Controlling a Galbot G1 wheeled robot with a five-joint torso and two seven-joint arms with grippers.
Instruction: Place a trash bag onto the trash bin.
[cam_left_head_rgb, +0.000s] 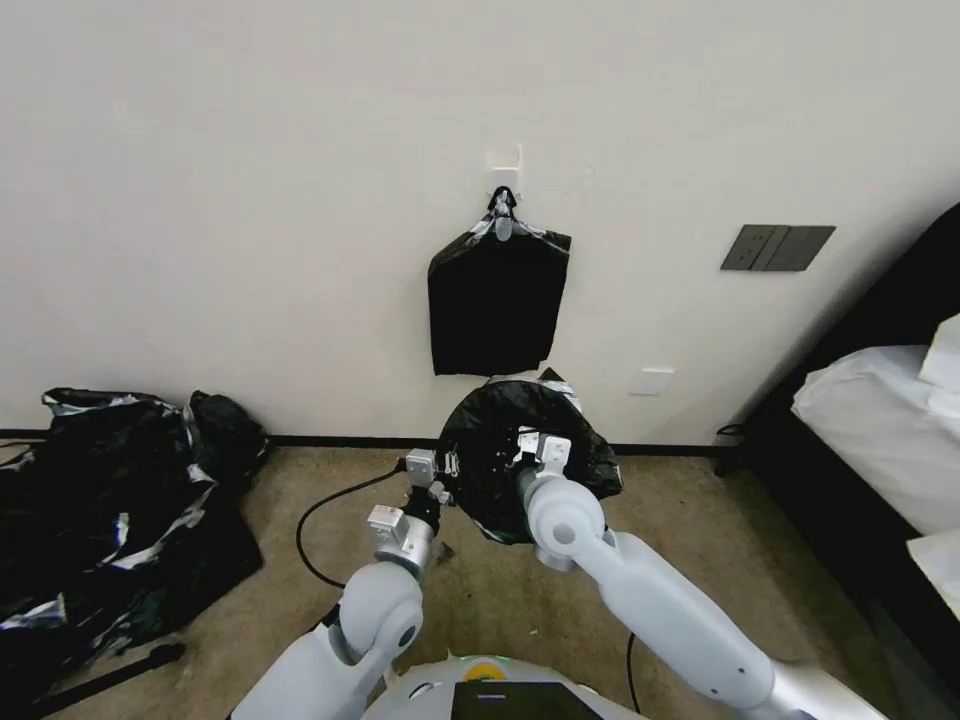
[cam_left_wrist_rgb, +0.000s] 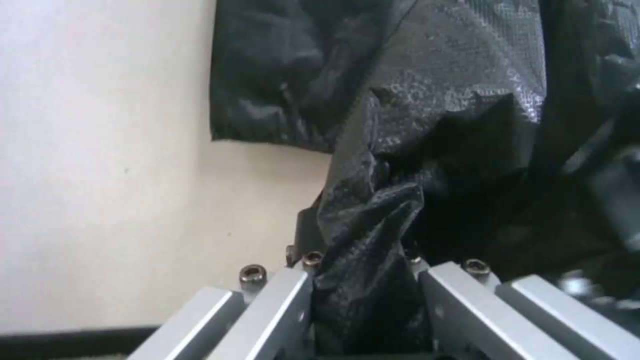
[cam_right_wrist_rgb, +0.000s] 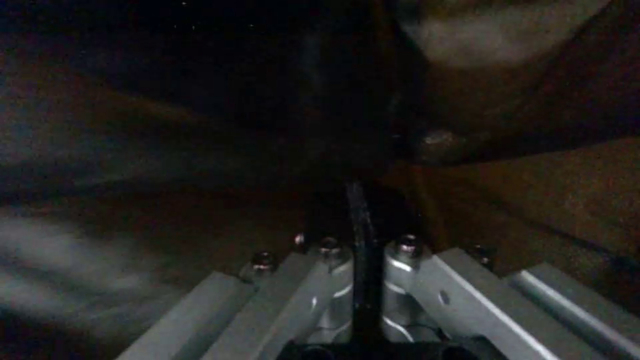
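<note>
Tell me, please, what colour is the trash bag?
Glossy black trash bag, clearest in the head view.

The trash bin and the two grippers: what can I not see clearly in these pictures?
- The trash bin: hidden in the head view by the trash bag spread open in front of it.
- Right gripper: the right wrist view is too dark to tell what the thin dark strip between its fingers is.
- Left gripper: the bunched plastic it is shut on covers its fingertips.
</note>
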